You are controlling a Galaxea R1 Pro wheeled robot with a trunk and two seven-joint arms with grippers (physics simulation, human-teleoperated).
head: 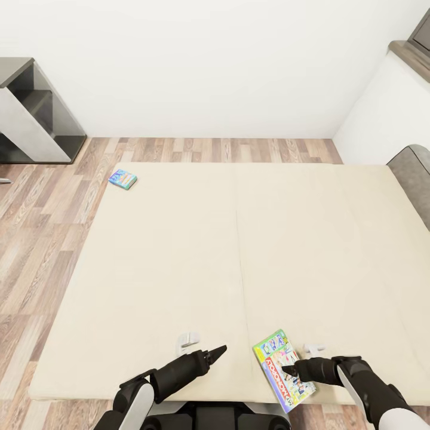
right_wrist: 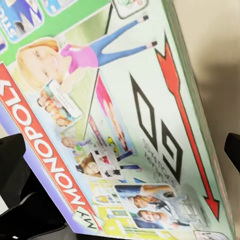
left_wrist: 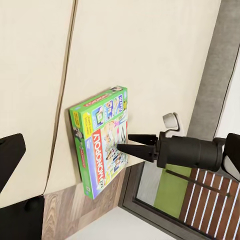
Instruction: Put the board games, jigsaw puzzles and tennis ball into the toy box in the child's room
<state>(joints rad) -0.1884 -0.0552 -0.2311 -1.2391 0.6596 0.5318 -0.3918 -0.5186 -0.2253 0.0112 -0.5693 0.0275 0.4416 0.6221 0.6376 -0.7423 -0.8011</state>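
The green-edged Monopoly board game (head: pixel 282 369) lies flat at the near edge of the beige bed (head: pixel 239 251), one corner jutting past the edge. My right gripper (head: pixel 288 369) is open just over its printed lid. In the right wrist view the lid (right_wrist: pixel 125 120) is very close, with dark fingers (right_wrist: pixel 12 170) at both sides. The left wrist view shows the box (left_wrist: pixel 102 140) and the right gripper (left_wrist: pixel 125 143), jaws apart. My left gripper (head: pixel 218 351) hovers open over bare mattress left of the box. A smaller blue board game (head: pixel 123 178) rests at the bed's far left corner.
Wood-plank floor (head: pixel 42 227) runs along the bed's left and far sides. A dark-grey stepped shelf unit (head: pixel 36 113) stands at the far left against the white wall. The grey headboard (head: pixel 415 173) is at the right. Two small white pieces (head: pixel 188 341) are parts of my arms, by the grippers.
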